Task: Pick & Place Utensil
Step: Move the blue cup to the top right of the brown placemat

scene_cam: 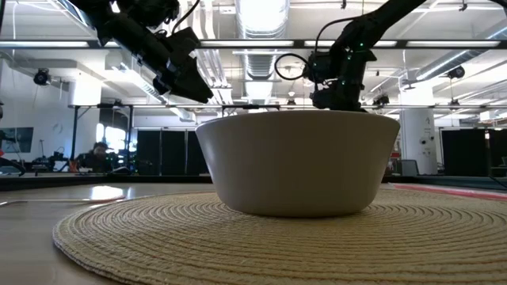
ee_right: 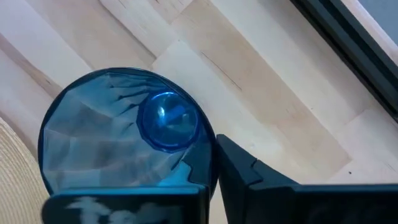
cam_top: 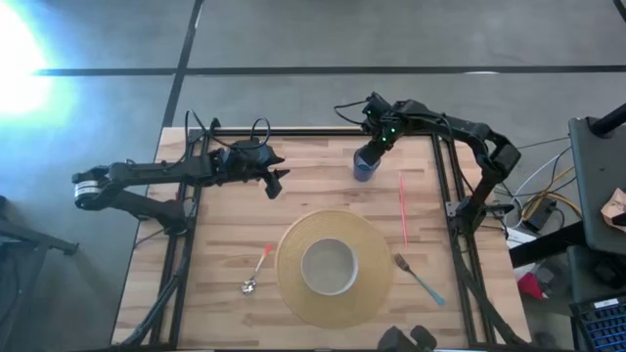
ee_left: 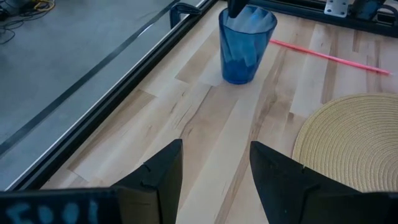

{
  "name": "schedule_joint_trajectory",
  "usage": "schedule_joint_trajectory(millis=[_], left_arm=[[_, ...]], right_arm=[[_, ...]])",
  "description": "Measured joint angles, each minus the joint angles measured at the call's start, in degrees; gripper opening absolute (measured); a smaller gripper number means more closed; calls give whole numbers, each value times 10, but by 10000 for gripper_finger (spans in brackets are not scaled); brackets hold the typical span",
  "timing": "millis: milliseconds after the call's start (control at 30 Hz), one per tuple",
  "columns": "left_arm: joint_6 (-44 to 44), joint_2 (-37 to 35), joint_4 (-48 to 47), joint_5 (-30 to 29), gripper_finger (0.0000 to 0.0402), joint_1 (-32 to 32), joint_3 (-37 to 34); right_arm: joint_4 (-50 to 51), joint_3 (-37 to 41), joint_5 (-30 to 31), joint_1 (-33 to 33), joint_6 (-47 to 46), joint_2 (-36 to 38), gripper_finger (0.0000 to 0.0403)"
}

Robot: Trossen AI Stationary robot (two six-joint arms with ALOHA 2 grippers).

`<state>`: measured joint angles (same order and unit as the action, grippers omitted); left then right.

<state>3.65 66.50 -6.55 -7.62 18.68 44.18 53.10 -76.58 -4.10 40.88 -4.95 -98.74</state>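
- Gripping the blue cup [cam_top: 366, 165] rim at far bench centre, right gripper [ee_right: 211, 180] fingers closed on its wall.
- Hovering far left, left gripper [ee_left: 214, 168] fingers parted, empty.
- Lying near right of the placemat [cam_top: 335, 305]: fork [cam_top: 419, 278], light, stiff, slippery; best pinched mid-handle.

On the wooden counter [cam_top: 225, 225]: one round woven straw placemat [cam_top: 367, 298], one white bowl [cam_top: 328, 266], one translucent blue plastic cup [cam_top: 365, 166], one pink-handled metal spoon [cam_top: 256, 271], one blue-handled fork [cam_top: 421, 277], one thin pink straw [cam_top: 403, 207].
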Motion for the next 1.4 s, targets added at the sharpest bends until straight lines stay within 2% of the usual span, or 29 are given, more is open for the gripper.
schedule_joint_trajectory(millis=[200,433,967,1167,1400], left_arm=[[0,0,-1,0,178,0,-3],[9,0,-6,0,178,0,-3],[60,0,-28,1,178,0,-4],[91,0,-54,3,178,-3,-4],[115,0,-60,3,178,-32,-4]], right_arm=[[9,1,4,-2,0,11,12],[26,1,4,-20,-6,64,12],[80,18,44,-151,-105,232,12],[128,19,58,-194,-144,245,12],[144,42,56,-231,-138,232,12]])
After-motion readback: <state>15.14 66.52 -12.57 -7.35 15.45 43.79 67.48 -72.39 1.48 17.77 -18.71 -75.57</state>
